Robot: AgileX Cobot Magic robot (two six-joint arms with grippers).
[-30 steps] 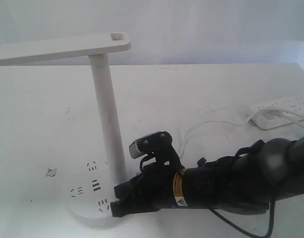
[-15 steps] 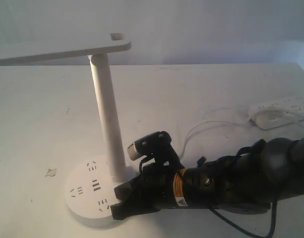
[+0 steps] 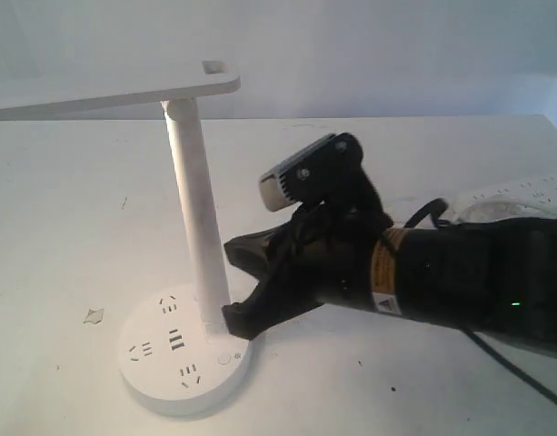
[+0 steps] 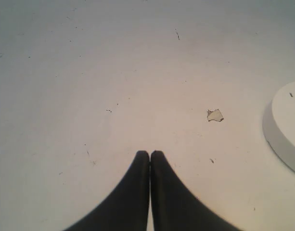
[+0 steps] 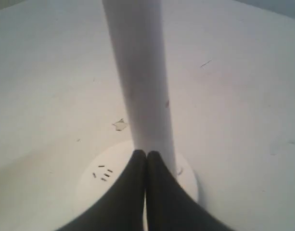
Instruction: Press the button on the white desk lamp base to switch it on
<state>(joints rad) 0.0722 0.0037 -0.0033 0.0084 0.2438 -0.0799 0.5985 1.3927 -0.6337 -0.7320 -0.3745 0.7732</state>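
Observation:
The white desk lamp stands at the left, with its slanted post point(image 3: 196, 209), bar head point(image 3: 105, 91) and round base point(image 3: 160, 368). The button point(image 3: 225, 358), a small grey-ringed circle, shows uncovered on the base's right rim beside a sun mark. My right gripper point(image 3: 231, 320) hangs shut and empty well above the table, up and to the right of the button. In the right wrist view its tips point(image 5: 146, 153) overlap the post point(image 5: 142, 72) and base point(image 5: 89, 192). My left gripper point(image 4: 150, 153) is shut over bare table, with the base's rim point(image 4: 287, 130) off to one side.
A white power strip point(image 3: 523, 193) lies at the far right, and a thin white cable point(image 3: 369, 232) runs from it toward the lamp. A small pale scrap point(image 3: 94, 316) lies on the white table left of the base.
My right gripper has lifted up and away to the right from the base's right rim, and the button it covered now shows. The lamp stays in place.

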